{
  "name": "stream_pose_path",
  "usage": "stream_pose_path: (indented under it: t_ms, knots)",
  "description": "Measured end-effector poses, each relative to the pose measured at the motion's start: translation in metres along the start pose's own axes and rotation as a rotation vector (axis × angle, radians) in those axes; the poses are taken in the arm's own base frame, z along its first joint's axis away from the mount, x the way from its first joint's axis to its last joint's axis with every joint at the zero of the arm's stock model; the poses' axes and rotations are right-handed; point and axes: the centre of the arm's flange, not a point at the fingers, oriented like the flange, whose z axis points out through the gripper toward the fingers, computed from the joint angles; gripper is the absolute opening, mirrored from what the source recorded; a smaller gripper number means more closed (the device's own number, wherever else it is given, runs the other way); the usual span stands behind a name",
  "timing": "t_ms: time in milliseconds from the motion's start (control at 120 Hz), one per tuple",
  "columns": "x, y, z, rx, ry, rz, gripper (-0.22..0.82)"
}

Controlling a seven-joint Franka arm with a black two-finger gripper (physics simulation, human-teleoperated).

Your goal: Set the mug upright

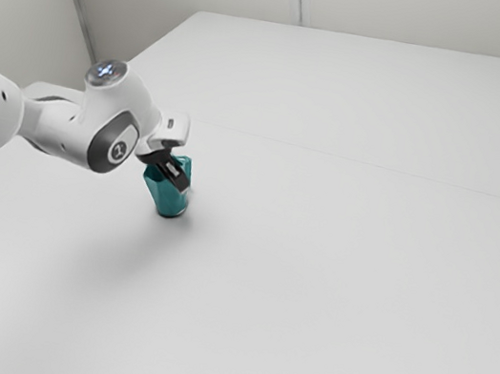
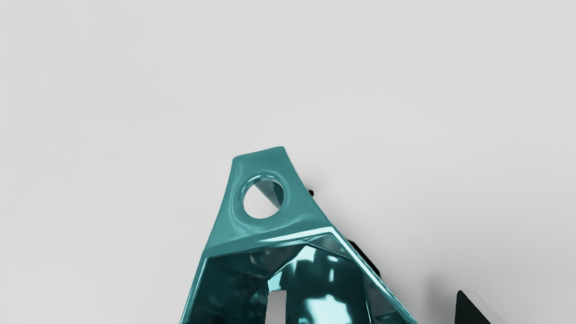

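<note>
The teal mug [image 1: 167, 198] stands base down on the table in the exterior view, its angular handle toward the exterior view's left. My gripper [image 1: 182, 185] slants down across its upper part. In the wrist view, the hollow of the mug [image 2: 263, 155] faces the camera, with the pierced handle beyond the rim. My gripper [image 2: 373, 315] is open: a dark fingertip [image 2: 468, 312] stands outside the mug wall, apart from it. A narrow grey strip shows within the hollow; whether it is the other finger is unclear. The lower part of the mug is hidden there.
The white table [image 1: 338, 290] extends around the mug and far toward the exterior view's right. Behind it is another pale surface [image 1: 362, 100], with light walls beyond. Small black parts show beside the mug's edge in the wrist view.
</note>
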Motion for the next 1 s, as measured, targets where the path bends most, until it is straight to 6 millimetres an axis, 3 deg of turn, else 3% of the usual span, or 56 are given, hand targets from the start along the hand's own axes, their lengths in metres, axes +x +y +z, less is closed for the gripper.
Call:
stream_pose_path:
  t_ms: [433, 500, 683, 850, 1000]
  knots:
    - [0.022, 0.007, -0.036, 0.024, 0.031, 0.007, 0.41]
    - [0.035, 0.004, -0.057, 0.038, 0.044, 0.002, 0.42]
    - [0.096, 0.000, -0.136, 0.027, 0.013, -0.026, 0.47]
    - [0.103, -0.010, -0.171, -0.044, -0.134, -0.119, 0.54]
    - [0.106, 0.000, -0.197, -0.092, -0.232, -0.155, 0.57]
